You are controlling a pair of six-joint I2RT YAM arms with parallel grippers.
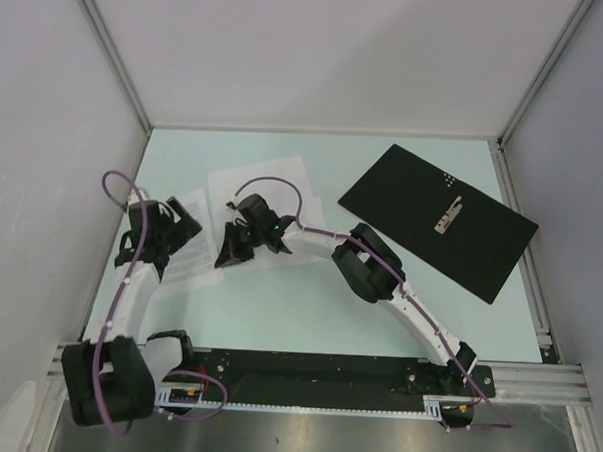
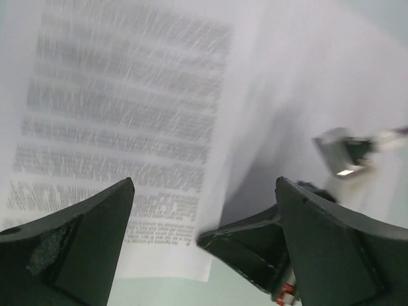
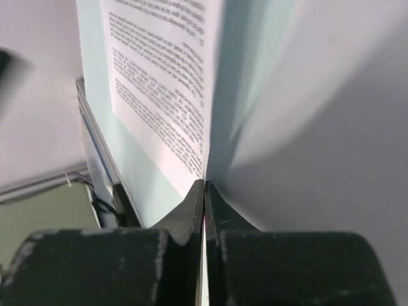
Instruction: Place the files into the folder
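Observation:
The folder (image 1: 422,206) lies open on the right of the table, black inside up, with a metal clip (image 1: 447,214) and small white dots. The files lie left of centre: a nearly blank sheet (image 1: 268,183) and a text sheet (image 1: 192,259). My right gripper (image 1: 227,255) is shut on the edge of the text sheet (image 3: 162,83). My left gripper (image 1: 181,224) is open and empty, low over the text sheet (image 2: 121,102). The right gripper's fingers (image 2: 255,248) show between its jaws. The third sheet cannot be told apart.
The pale green table (image 1: 298,306) is walled by white panels on three sides with aluminium posts (image 1: 109,52). A metal rail (image 1: 526,231) runs along the right edge beside the folder. The arm bases stand on a black plate (image 1: 315,382) at the near edge.

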